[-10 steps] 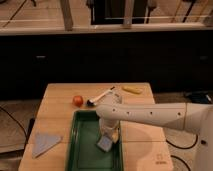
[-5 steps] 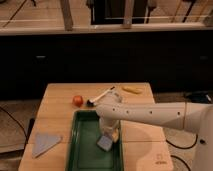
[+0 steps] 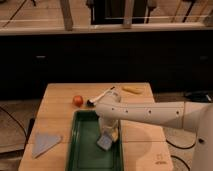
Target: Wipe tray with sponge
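The dark green tray (image 3: 85,145) lies lengthwise on the wooden table, toward its front. The sponge (image 3: 106,141), a pale grey-blue block, is just above the tray floor by the right rim. My gripper (image 3: 108,133) hangs from the white arm that comes in from the right; it grips the sponge by its edge and holds it tilted just above the tray floor. Its fingers are hidden behind the wrist.
A flat grey-blue triangular cloth (image 3: 44,143) lies left of the tray. A red apple (image 3: 77,100), a black-and-white brush (image 3: 100,96) and a banana (image 3: 132,90) lie at the back of the table (image 3: 145,145). A dark cabinet stands behind.
Nothing has moved.
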### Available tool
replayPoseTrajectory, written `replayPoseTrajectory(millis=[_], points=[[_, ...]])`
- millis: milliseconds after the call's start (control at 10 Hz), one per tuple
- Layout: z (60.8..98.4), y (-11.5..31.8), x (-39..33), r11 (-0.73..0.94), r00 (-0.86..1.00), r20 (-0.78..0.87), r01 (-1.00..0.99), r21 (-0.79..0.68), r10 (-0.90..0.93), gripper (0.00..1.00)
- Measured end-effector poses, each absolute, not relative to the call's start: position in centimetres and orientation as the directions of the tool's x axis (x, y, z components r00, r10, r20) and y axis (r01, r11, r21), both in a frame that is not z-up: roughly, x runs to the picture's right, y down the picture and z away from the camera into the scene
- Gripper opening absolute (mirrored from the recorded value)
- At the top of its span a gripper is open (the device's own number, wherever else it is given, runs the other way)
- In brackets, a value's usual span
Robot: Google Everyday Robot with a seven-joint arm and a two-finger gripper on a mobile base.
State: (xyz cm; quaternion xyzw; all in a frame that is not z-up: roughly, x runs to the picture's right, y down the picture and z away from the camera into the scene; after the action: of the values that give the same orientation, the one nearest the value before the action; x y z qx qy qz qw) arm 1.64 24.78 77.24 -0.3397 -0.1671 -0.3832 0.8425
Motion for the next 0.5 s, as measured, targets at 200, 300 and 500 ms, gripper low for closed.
replayPoseTrajectory(millis=[200, 300, 500], points=[[77.5, 24.5, 1.7, 0.484, 0.649, 0.540, 0.760, -0.434, -0.536, 0.00], [77.8, 24.1, 1.8, 0.492, 0.647, 0.538, 0.761, -0.423, -0.540, 0.00], [78.6, 23.4, 1.9, 0.504, 0.644, 0.540, 0.763, -0.405, -0.542, 0.00]])
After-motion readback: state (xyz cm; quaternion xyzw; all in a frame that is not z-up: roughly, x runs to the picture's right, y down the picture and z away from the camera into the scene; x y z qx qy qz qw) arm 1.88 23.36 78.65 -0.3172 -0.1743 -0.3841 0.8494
